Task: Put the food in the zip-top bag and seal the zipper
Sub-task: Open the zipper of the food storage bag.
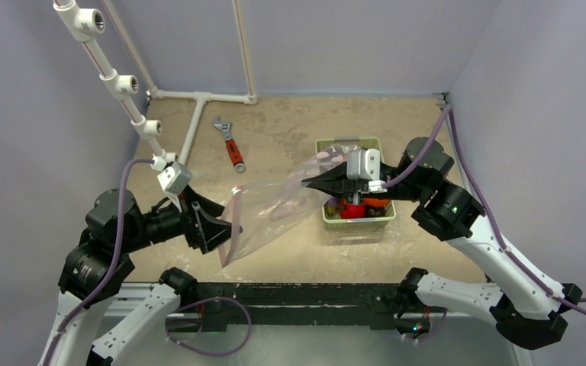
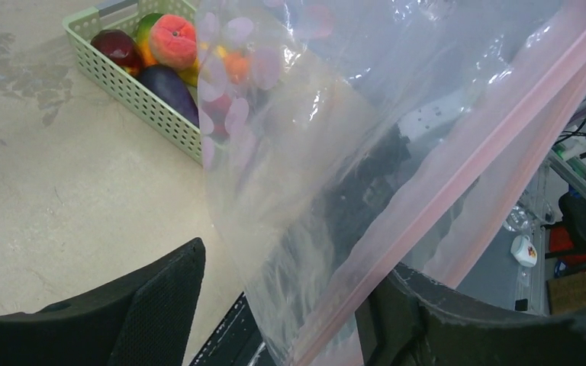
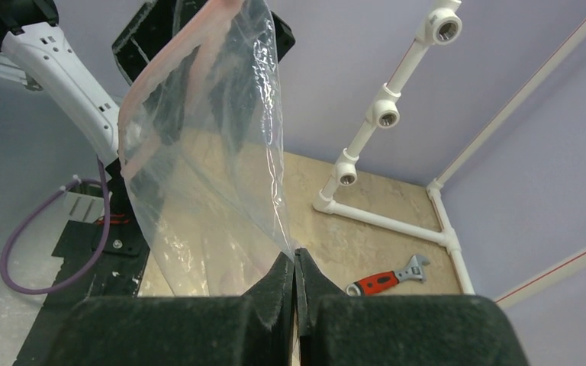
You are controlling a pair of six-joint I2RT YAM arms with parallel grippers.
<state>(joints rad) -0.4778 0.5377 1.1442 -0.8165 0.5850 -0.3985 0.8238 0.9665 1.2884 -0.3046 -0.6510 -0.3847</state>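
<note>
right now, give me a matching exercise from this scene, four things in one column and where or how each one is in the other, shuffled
Things:
1. wrench
2. food
3. zip-top bag
4. right gripper

Place or state:
a. shut on a corner of the bag
b. inside the green mesh basket
c. lying flat on the table
d. lifted in the air, stretched out

Pairs: 1-c, 2-b, 3-d, 4-a

The zip-top bag [image 1: 267, 206] is clear, glossy, crinkled plastic; its zipper [image 2: 465, 171] a matt pink strip. The pads [image 2: 160, 305] of my left end effector [image 2: 286, 271] look matt black, finely grained. The basket [image 2: 145, 107] is pale green plastic mesh.
</note>
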